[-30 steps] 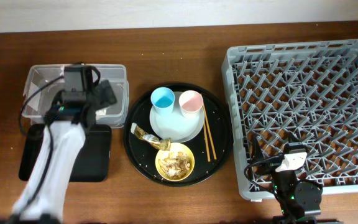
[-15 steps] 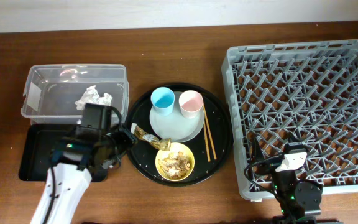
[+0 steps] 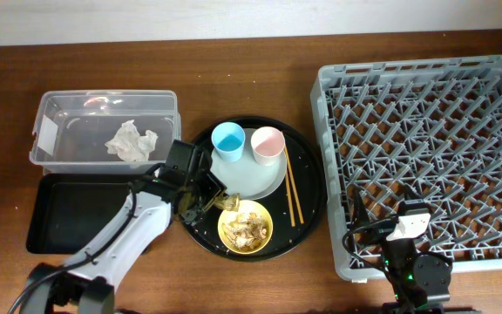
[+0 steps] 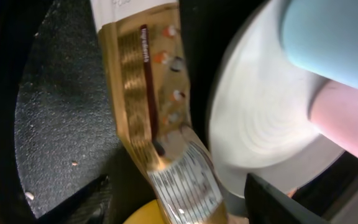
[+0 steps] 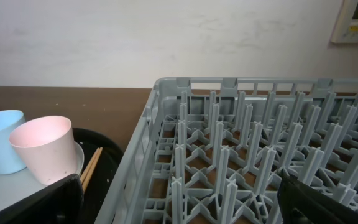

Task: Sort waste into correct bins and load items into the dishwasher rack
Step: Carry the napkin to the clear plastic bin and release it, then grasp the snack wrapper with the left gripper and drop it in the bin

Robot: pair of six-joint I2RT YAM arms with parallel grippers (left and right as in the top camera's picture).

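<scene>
1. The left tool [image 3: 200, 190] hangs right over the gold-and-brown wrapper [image 4: 148, 106]. Its two dark fingers [image 4: 79, 202] are spread wide, one on each side of the wrapper's nearer end, and are not closed on it.
2. The wrapper lies flat on the round black tray [image 3: 308, 209], in the gap between the pale plate [image 3: 260, 179] and the yellow bowl [image 3: 225, 228].
3. From above, the tool hides most of the wrapper. The left wrist view shows it plainly: a gold strip with a brown stripe down the middle and a pale printed patch at each end.
4. In the wrist view its long axis runs lengthwise between the fingers. It is bent slightly toward the plate partway along.
5. The wrist view also catches the blue cup [image 4: 334, 37] and the pink cup [image 4: 347, 112] standing on the plate.
6. The overhead view shows the white tissue [image 3: 129, 141] inside the clear tub [image 3: 103, 100], the black tray [image 3: 59, 218] just near of the tub, the chopsticks [image 3: 291, 192] lying near-to-far right of the plate, and the tan food chunks [image 3: 247, 225] in the bowl.
7. The right tool [image 5: 180, 186] sits at the near edge of the grey rack [image 5: 241, 124] with its fingers wide apart and nothing between them.
</scene>
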